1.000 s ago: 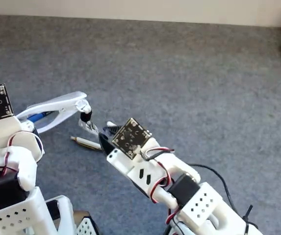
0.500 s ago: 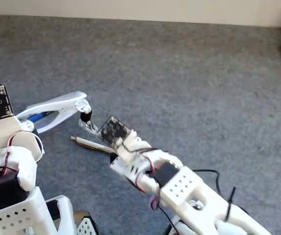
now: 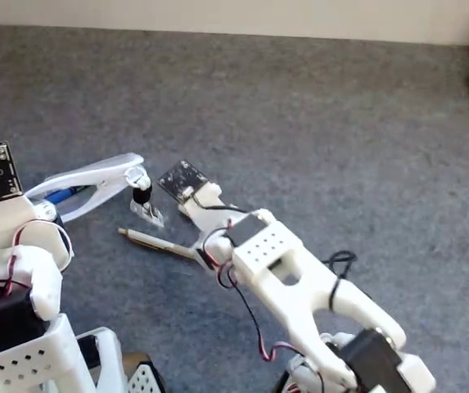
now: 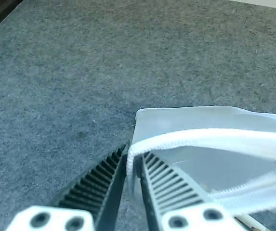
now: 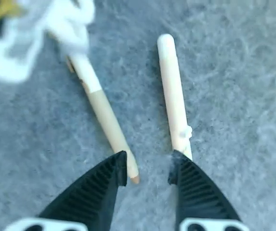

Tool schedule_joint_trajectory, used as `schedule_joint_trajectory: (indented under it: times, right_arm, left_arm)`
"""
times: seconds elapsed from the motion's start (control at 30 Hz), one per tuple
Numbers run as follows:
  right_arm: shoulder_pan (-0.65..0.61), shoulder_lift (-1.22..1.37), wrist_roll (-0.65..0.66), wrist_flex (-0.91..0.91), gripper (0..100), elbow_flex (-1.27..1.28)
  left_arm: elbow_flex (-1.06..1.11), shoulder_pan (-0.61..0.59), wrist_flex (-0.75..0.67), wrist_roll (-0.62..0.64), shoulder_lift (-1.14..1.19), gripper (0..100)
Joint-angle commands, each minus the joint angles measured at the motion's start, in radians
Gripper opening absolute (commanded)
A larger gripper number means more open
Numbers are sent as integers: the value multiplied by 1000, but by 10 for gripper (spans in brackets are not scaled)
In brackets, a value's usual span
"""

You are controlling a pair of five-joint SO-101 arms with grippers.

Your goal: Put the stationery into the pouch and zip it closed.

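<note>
**K:** While the pouch (image 3: pixel 95 178) hangs in the left tool (image 4: pixel 132 156), how far along is the task?

**M:** Partway at best, judging from the layout. One blue item (image 3: pixel 69 195) shows through the pouch wall, so something looks loaded. Two pens lie out on the counter (image 3: pixel 340 123), and the zip (image 4: pixel 215 137) is not closed.

**K:** Tool states?

**M:** Left tool is clenched on the pouch's corner, pinching the zip edge between its ribbed pads. Right tool (image 5: pixel 147 166) is released and holds nothing. Its jaws are spread low over the near ends of both pens, one tip beside each.

**K:** Which pens?

**M:** Tan pen (image 5: pixel 104 115) and white pen (image 5: pixel 172 96). They lie roughly side by side, apart, flat on the counter just beside the pouch mouth. Far end of the tan one runs under the pouch's edge in the right wrist view.

**K:** Pouch condition?

**M:** White, translucent and soft, lifted at the held corner and sagging along its length. The two zip rows part away from the grip, so the mouth reads as open. Contents can't be counted through the wall beyond that blue item.

**K:** Remaining?

**M:** Likely pick one pen, feed it in, repeat for the other, then run the zip shut. The jaws stand open around the tan pen's near end, so the pick isn't committed yet.
</note>
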Motion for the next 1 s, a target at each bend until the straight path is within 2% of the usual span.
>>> schedule_joint_trajectory:
  times: [0.0,0.47,0.53,0.67,0.97]
  right_arm:
    - [30,51,-5,7,142,-105]
    - [107,383,-5,8,141,-321]
    - [117,407,8,10,115,-335]
    - [131,404,89,12,0,-337]
    - [236,331,212,277,10,-369]
  left_arm:
    - [4,18,-15,9,16,8]
    - [4,19,-15,9,16,8]
    - [4,19,-15,9,16,8]
    - [4,19,-15,9,16,8]
    - [4,19,-14,9,16,8]
